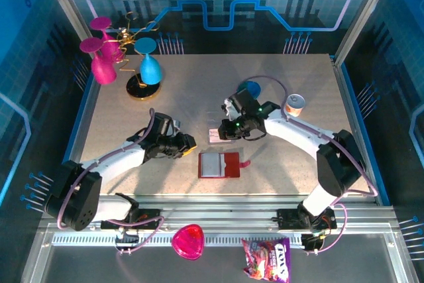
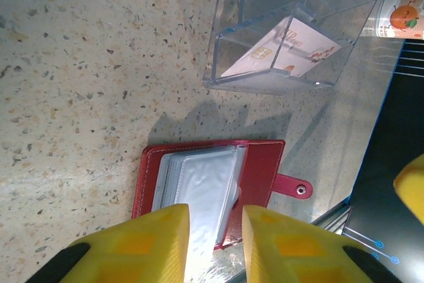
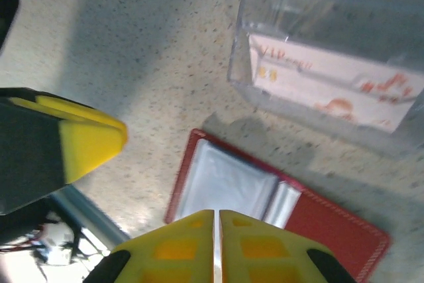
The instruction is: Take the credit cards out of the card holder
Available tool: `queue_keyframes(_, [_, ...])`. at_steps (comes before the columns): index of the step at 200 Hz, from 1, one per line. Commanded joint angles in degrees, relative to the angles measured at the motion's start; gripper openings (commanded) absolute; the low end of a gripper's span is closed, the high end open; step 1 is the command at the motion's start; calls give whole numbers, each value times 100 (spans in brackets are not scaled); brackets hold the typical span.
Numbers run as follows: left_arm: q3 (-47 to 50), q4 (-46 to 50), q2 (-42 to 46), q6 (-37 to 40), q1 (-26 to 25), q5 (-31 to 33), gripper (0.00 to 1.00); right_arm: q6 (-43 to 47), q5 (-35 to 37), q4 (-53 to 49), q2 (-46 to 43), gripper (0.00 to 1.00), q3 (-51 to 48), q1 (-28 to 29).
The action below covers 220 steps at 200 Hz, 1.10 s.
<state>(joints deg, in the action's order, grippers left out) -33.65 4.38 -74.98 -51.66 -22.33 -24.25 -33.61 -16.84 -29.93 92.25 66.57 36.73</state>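
The card holder (image 1: 232, 165) lies open and flat on the table (image 1: 119, 111), in the lower middle of the overhead picture. Its greyish clear pockets (image 2: 199, 190) face up and its snap tab (image 2: 293, 185) sticks out to the right. I cannot tell whether any card sits in those pockets. Just above it in that picture is a clear stand (image 2: 228, 38), and a pale card (image 2: 281, 51) with orange print leans inside it.

My left claw (image 2: 215, 220) hangs over the holder at the bottom of my left wrist picture. Its yellow fingers are apart with nothing between them, and the pockets show through the gap. My right claw (image 3: 216, 220) sits at the bottom of my right wrist picture, above the holder, with its two fingers pressed together; I can make out nothing gripped there.

From overhead the left claw is at the holder's upper left and the right claw is by the stand. A small can (image 1: 295, 105) stands farther right, well apart. At the table's upper left, pink glasses (image 1: 99, 57) and a blue glass (image 1: 150, 67) gather at a gold rack (image 1: 136, 87).
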Motion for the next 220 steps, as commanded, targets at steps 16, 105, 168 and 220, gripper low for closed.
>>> queue_keyframes(16, [250,-73,-15,-142,-204,-105,23,-1163,-688,1031,-428,12,-789,209])
queue_keyframes(105, [639,-334,-219,-388,-767,-27,13,-1491,-1040,1748,-275,17,-1549,452])
queue_keyframes(168, [536,-531,-739,-389,-848,-108,8,-1560,-1106,1877,39,19,-1559,580])
queue_keyframes(220, [524,-336,-794,-292,-852,-22,8,-1611,-1105,1918,347,25,-1540,679])
